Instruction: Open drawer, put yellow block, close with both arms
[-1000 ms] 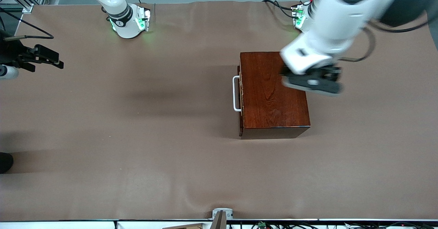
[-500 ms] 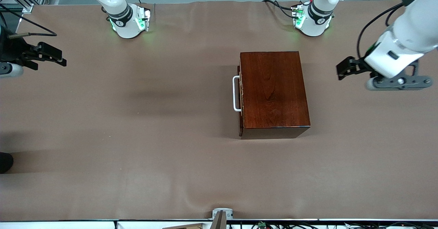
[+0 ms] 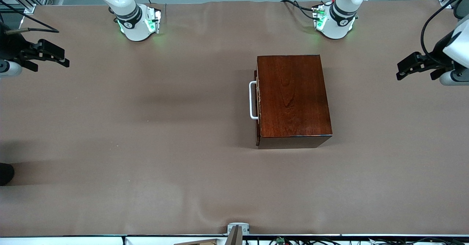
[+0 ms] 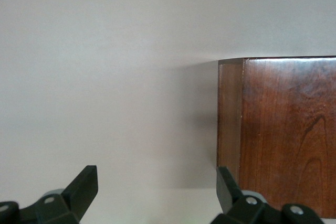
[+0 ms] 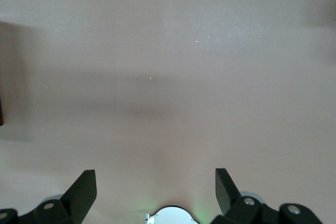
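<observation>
**benchrat:** So what's the layout, biggest stuff first?

**gearhead_42:** The table fills pretty much the whole front view, covered in a plain brown sheet. The only real object on it is the glossy reddish-brown wooden box, sitting toward the left arm's end of the table, roughly in front of the left arm's base. The right arm's base stands at the other end of that row, both lit green.

**benchrat:** And the drawer?

**gearhead_42:** The drawer is pushed in flush with the box, its front facing the right arm's end of the table. The white U-shaped handle sticks out from it.

**benchrat:** Where are the grippers?

**gearhead_42:** Both are way out at the edges. The left gripper hangs over the table's edge at the left arm's end, well apart from the box, fingers spread and holding nothing. Its wrist view shows the fingertips wide apart with a corner of the box past them. The right gripper is over the table's edge at the right arm's end, fingers also spread, nothing between them, just bare table below.

**benchrat:** Yellow block?

**gearhead_42:** Can't spot it in any view.
</observation>
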`<action>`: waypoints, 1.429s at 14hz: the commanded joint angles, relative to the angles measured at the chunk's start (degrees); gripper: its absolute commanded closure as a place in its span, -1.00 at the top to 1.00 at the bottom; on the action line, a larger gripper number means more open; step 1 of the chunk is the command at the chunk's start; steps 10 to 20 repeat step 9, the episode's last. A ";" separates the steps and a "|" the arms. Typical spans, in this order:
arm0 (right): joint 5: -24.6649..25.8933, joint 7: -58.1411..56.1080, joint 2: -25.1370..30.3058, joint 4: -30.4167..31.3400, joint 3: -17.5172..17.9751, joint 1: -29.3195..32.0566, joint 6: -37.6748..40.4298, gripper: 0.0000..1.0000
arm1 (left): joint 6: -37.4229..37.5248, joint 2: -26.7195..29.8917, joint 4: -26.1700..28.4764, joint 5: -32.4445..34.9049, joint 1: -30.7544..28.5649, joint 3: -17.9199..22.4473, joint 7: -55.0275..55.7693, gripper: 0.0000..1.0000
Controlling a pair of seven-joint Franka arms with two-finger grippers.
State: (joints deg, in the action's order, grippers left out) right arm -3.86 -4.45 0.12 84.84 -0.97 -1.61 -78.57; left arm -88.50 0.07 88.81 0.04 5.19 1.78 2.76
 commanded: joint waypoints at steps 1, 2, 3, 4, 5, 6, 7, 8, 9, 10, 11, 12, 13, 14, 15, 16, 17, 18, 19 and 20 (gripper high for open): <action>3.93 0.06 0.85 -0.64 0.45 -0.58 0.35 1.00 | -1.06 1.08 1.19 -1.27 0.08 -0.20 -0.91 1.00; 4.04 0.06 0.76 -0.73 0.27 -0.50 0.43 1.00 | -1.06 0.81 1.19 -1.27 0.08 -0.20 -0.91 1.00; 3.78 0.06 0.68 -0.82 0.18 -0.24 0.69 1.00 | -1.06 0.64 1.19 -1.27 0.08 -0.20 -0.91 1.00; 3.69 0.84 0.59 -0.82 0.10 -0.15 0.78 1.00 | -1.14 0.46 1.10 -1.27 0.08 -0.20 -0.91 1.00; 3.69 0.76 0.41 -0.73 0.18 -0.49 0.61 1.00 | -1.15 0.46 1.19 -1.27 0.08 -0.20 -0.91 1.00; 3.95 0.76 0.41 -0.73 0.27 -0.76 0.52 1.00 | -1.15 0.46 1.10 -1.10 0.08 -0.20 -0.91 1.00; 3.78 0.76 0.33 -0.82 0.36 -0.76 0.35 1.00 | -1.15 0.46 0.84 -1.01 0.08 -0.20 -0.91 1.00; 3.60 0.76 0.32 -0.73 0.36 -0.67 0.35 1.00 | -1.15 0.46 0.75 -1.01 0.08 -0.20 -0.91 1.00; 3.42 0.85 0.32 -0.82 0.36 -0.76 0.35 1.00 | -1.15 0.37 0.75 -1.01 0.08 -0.20 -1.00 1.00; 3.42 0.85 0.32 -0.82 0.36 -0.76 0.35 1.00 | -1.15 0.37 0.75 -1.01 0.08 -0.20 -1.00 1.00; 3.42 0.85 0.32 -0.82 0.36 -0.76 0.35 1.00 | -1.15 0.37 0.75 -1.01 0.08 -0.20 -1.00 1.00; 3.42 0.85 0.32 -0.82 0.36 -0.76 0.35 1.00 | -1.15 0.37 0.75 -1.01 0.08 -0.20 -1.00 1.00; 3.42 0.85 0.32 -0.82 0.36 -0.76 0.35 1.00 | -1.15 0.37 0.75 -1.01 0.08 -0.20 -1.00 1.00; 3.42 0.85 0.32 -0.82 0.36 -0.76 0.35 1.00 | -1.15 0.37 0.75 -1.01 0.08 -0.20 -1.00 1.00; 3.42 0.85 0.32 -0.82 0.36 -0.76 0.35 1.00 | -1.15 0.37 0.75 -1.01 0.08 -0.20 -1.00 1.00; 3.42 0.85 0.32 -0.82 0.36 -0.76 0.35 1.00 | -1.15 0.37 0.75 -1.01 0.08 -0.20 -1.00 1.00; 3.42 0.85 0.32 -0.82 0.36 -0.76 0.35 1.00 | -1.15 0.37 0.75 -1.01 0.08 -0.20 -1.00 1.00; 3.42 0.85 0.32 -0.82 0.36 -0.76 0.35 1.00 | -1.15 0.37 0.75 -1.01 0.08 -0.20 -1.00 1.00; 3.42 0.85 0.32 -0.82 0.36 -0.76 0.35 1.00 | -1.15 0.37 0.75 -1.01 0.08 -0.20 -1.00 1.00; 3.42 0.85 0.32 -0.82 0.36 -0.76 0.35 1.00 | -1.15 0.37 0.75 -1.01 0.08 -0.20 -1.00 1.00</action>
